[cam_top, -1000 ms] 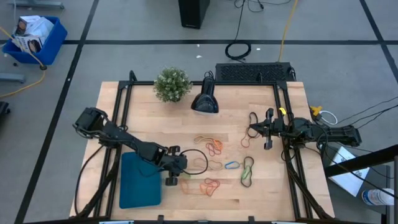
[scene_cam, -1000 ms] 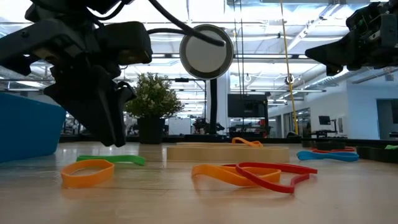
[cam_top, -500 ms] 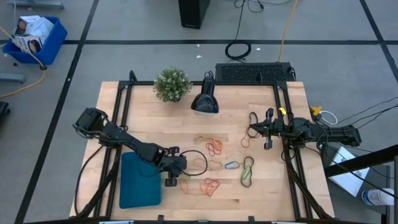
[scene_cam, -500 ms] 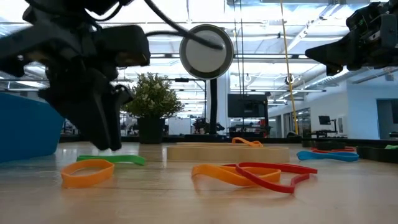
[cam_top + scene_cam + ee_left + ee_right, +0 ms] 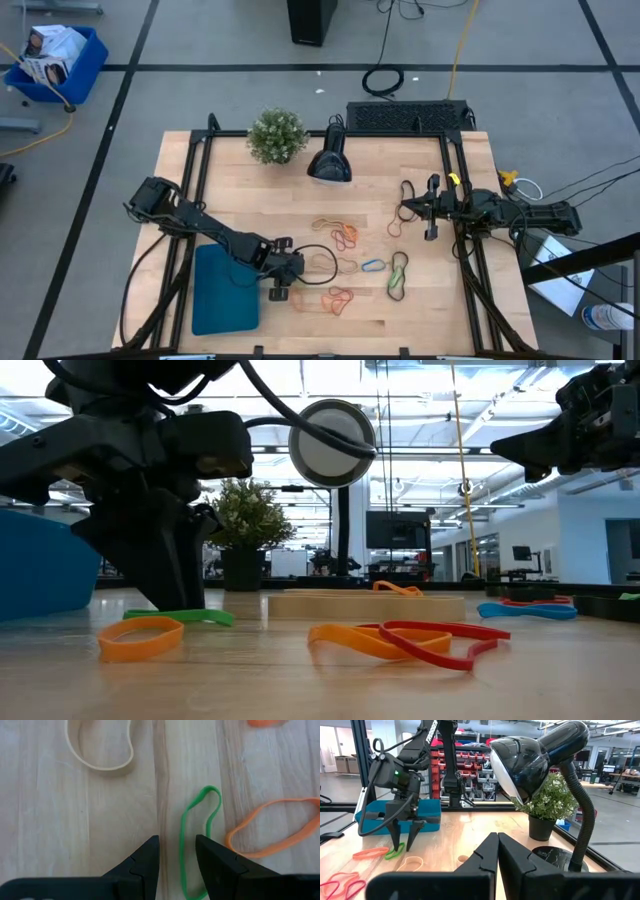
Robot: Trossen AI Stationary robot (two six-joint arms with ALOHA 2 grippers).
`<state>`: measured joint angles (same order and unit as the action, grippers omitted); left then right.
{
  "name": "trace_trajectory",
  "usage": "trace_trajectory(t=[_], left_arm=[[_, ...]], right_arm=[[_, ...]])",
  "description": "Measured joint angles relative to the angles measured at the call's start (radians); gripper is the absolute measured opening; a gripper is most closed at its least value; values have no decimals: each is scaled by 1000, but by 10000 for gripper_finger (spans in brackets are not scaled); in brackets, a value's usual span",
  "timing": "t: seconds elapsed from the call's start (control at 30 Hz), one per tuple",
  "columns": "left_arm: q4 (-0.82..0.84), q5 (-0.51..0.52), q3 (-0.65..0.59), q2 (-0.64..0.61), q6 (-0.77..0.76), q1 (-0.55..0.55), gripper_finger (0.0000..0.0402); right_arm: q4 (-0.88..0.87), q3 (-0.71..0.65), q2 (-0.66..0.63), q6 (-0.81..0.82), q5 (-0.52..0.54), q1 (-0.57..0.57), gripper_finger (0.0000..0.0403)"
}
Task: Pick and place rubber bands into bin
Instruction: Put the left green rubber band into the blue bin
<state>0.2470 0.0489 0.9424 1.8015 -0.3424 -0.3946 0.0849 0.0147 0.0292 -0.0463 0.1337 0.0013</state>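
Note:
Several rubber bands lie flat on the wooden table: a green one point(image 5: 183, 827), an orange one point(image 5: 270, 827) and a tan one point(image 5: 100, 750) by my left gripper, and more orange, red, blue and green ones point(image 5: 347, 237) toward the middle. My left gripper point(image 5: 176, 842) is open and points down, low over the green band point(image 5: 180, 617), with one finger on each side of one of its strands. The teal bin point(image 5: 225, 290) lies just left of it. My right gripper point(image 5: 404, 208) is shut and empty at the right side, above the table. My left gripper stands over the green band's one strand point(image 5: 182, 850) from above, fingers pointing down, the strand running between them. The band lies flat on the table. I cannot tell whether the fingertips touch it.
A black desk lamp point(image 5: 328, 160) and a potted plant point(image 5: 277, 135) stand at the far edge. A black cable loop point(image 5: 318, 258) lies beside my left arm. A brown band point(image 5: 408, 190) lies under my right gripper. A blue crate point(image 5: 55, 60) sits on the floor.
My left gripper has gone down toward the green band and a little toward the near edge, fingers still pointing down. The bands have kept still.

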Motion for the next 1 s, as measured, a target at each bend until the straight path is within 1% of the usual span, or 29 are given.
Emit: trace_trajectory(t=[0.4,0.47,0.53,0.73,0.77,0.93,1.0], left_arm=[[3,-15,0,4,-33,-3,131],[4,-15,-1,5,-33,-2,119],[6,-15,-1,5,-33,-2,99],[-5,-25,-2,6,-33,-2,18],[-7,-25,-2,6,-30,-3,10],[-17,-25,-2,3,-31,-3,12],[-17,-28,-3,-3,-32,-3,6]], right_arm=[[0,0,0,-20,1,0,4],[0,0,0,-20,1,0,4],[0,0,0,-21,1,0,4],[0,0,0,-22,1,0,4],[0,0,0,-22,1,0,4],[0,0,0,-23,1,0,4],[0,0,0,-23,1,0,4]])
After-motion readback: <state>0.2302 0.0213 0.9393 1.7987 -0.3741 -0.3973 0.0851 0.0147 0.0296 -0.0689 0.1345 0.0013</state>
